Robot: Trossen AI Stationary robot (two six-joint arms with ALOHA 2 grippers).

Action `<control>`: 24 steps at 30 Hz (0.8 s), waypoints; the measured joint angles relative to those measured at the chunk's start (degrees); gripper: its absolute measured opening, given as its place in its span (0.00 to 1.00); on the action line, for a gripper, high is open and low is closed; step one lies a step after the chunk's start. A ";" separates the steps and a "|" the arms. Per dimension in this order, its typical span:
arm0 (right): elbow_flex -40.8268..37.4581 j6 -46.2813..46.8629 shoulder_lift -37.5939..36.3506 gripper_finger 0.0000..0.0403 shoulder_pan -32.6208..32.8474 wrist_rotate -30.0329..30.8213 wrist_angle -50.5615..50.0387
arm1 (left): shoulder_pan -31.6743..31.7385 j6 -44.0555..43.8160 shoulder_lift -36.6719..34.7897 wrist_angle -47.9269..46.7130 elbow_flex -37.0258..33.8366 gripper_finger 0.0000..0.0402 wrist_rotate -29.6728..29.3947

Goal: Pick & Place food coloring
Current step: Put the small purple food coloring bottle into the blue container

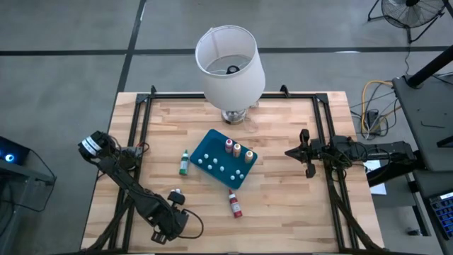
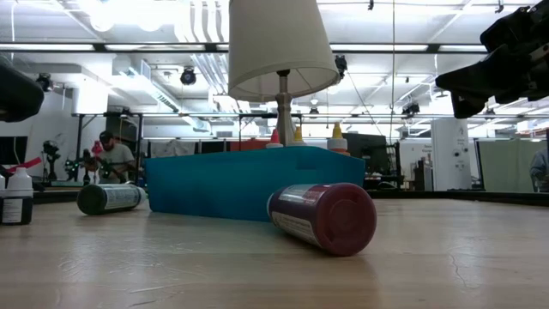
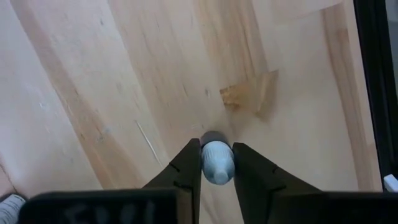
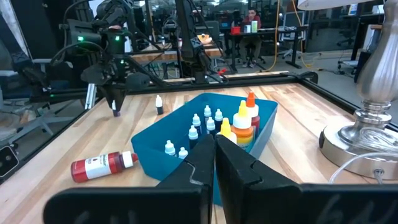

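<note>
Grasping step: your left gripper [image 3: 217, 163] is pinching a small pale-capped bottle [image 3: 217, 160] between its fingers; next, lift and carry to the tray [image 1: 212, 145], right gripper [image 4: 215, 158] clenched empty.

the left gripper [image 3: 216, 163] points down at the wooden table [image 3: 93, 93], its dark fingers [image 3: 186, 171] pressed against a small pale-capped bottle [image 3: 217, 160].

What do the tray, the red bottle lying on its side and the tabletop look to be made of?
Tray: probably moulded plastic, teal, smooth with a dull sheen and thin even walls.
Red bottle: likely soft plastic, glossy, with a light glint on its round base and a paper-like label around the body.
Tabletop: wood, pale planks with visible grain and joints, seemingly a matte finish.
</note>
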 joint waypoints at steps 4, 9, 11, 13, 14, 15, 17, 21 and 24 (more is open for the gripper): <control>0.00 0.00 0.00 0.02 -0.01 0.00 -0.01 | 0.73 1.17 -0.73 -0.27 0.59 0.12 -0.02; 0.00 0.00 -0.02 0.02 -0.01 0.00 -0.01 | 3.04 3.32 -2.73 -2.85 1.99 0.12 -1.26; 0.00 -0.02 0.00 0.02 -0.02 0.00 0.01 | 4.53 4.18 -3.70 -3.29 2.27 0.12 -1.56; 0.00 0.00 0.00 0.02 -0.01 0.00 -0.01 | 6.16 5.35 -4.54 -3.83 2.36 0.12 -1.80; 0.00 0.00 0.00 0.02 0.00 -0.01 0.00 | 7.12 6.03 -4.97 -4.17 2.36 0.12 -1.82; 0.00 -0.01 -0.01 0.02 -0.02 0.02 0.00 | 8.15 6.72 -5.35 -4.39 2.36 0.12 -1.80; 0.00 0.00 0.00 0.02 -0.02 0.00 0.00 | 10.53 8.09 -6.23 -4.73 2.36 0.12 -1.81; 0.00 0.00 0.00 0.02 -0.02 0.00 0.01 | 15.93 11.62 -8.52 -5.04 2.36 0.12 -2.25; 0.00 0.00 -0.01 0.02 -0.01 0.00 0.00 | 20.00 15.10 -10.22 -5.15 2.36 0.12 -2.70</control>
